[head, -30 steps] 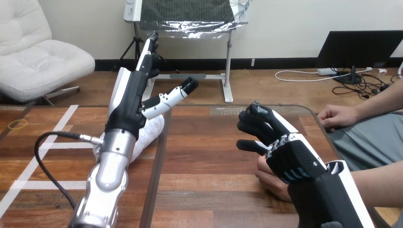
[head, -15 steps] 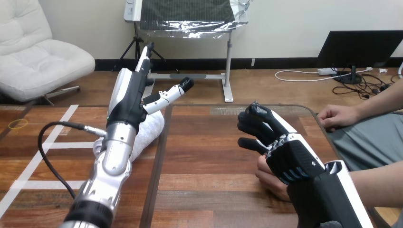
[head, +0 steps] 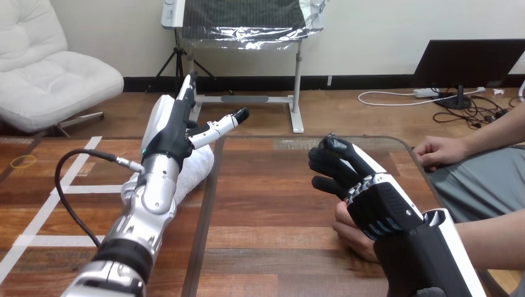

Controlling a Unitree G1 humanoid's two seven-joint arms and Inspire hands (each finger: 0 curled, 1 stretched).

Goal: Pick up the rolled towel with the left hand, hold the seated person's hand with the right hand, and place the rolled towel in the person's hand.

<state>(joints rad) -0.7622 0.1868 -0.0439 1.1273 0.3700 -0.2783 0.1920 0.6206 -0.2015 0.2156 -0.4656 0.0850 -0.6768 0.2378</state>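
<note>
The rolled white towel (head: 197, 168) lies on the table left of centre, partly hidden behind my left forearm. My left hand (head: 175, 127) hovers just above its far end, open, with fingers straight and pointing away and the thumb out to the right. It holds nothing. My right hand (head: 379, 207) is held in the air well above the person's hand (head: 348, 232) at the table's right, and that hand shows beneath its palm. My right hand does not grip the person's hand.
A second hand of the person (head: 439, 151) rests on the table's right edge (head: 416, 162), apart from my hands. White tape lines (head: 43, 213) cross the left part of the table. A yellow rubber band (head: 23, 162) lies at the far left.
My left hand has dropped lower towards the towel, and the forearm has tilted down. The right hand and the person's hand have stayed put.
</note>
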